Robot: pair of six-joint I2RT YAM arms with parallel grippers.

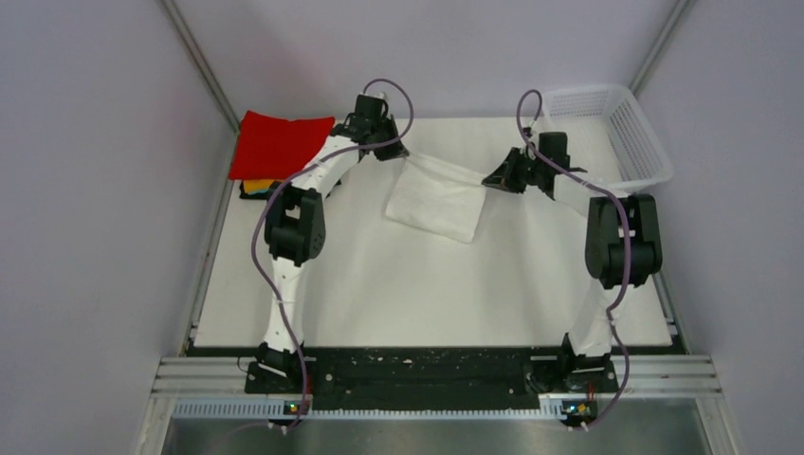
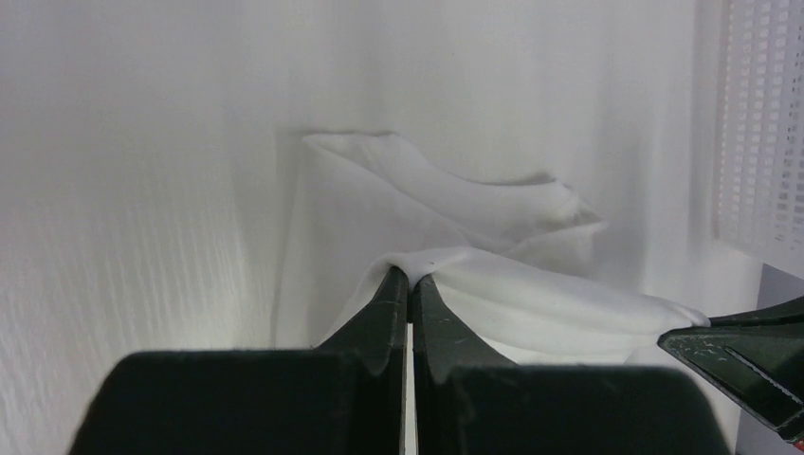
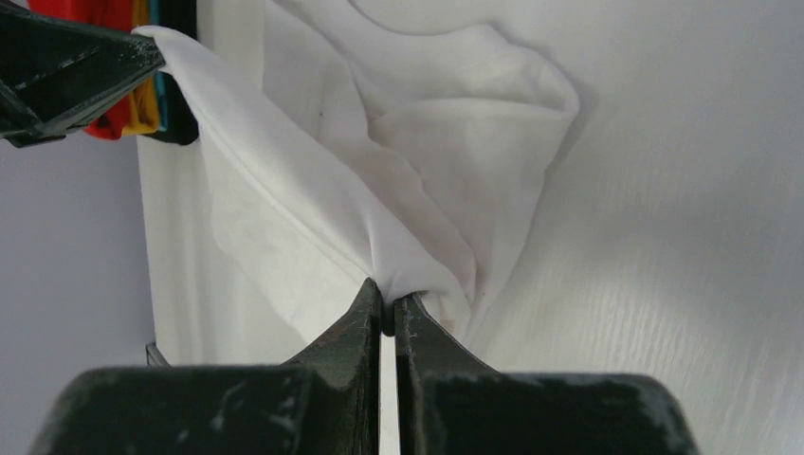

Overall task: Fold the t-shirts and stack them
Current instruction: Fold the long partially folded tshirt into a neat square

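1. While both arms reach toward the far middle of the table (image 1: 427, 303), the white shirt (image 1: 438, 201) spans the gap between them. Its near edge is raised and its far part lies flat on the surface, already partly folded.
2. Left gripper (image 2: 411, 275): jaws closed on the left end of the raised edge, with cloth bunched at the tips.
3. Right gripper (image 3: 387, 296): jaws closed on the right end of the same edge, with cloth gathered tightly at the pinch.
4. Red shirt (image 1: 280, 144): lies on top of a pile (image 1: 254, 187) at the far left corner, with orange-yellow and black showing beneath it.
5. Basket (image 1: 616, 128): stands at the far right corner, apart from the work.
6. Judgement: the step in hand is a fold of the white shirt, with the held edge to be laid over the part that lies flat. This shirt appears to be the last one not yet stacked.
7. Recommended practice:
   - Hold both grippers level and the same distance apart, so the edge runs taut without sag.
   - Lower the two arms together at the far edge.
   - Set the held edge square on the lower layer, and lower it fully before letting go.
8. Risk: the thin cloth may drag the lower layer along or slip from one pinch, which would skew the fold. A slow, even pace seems advisable.
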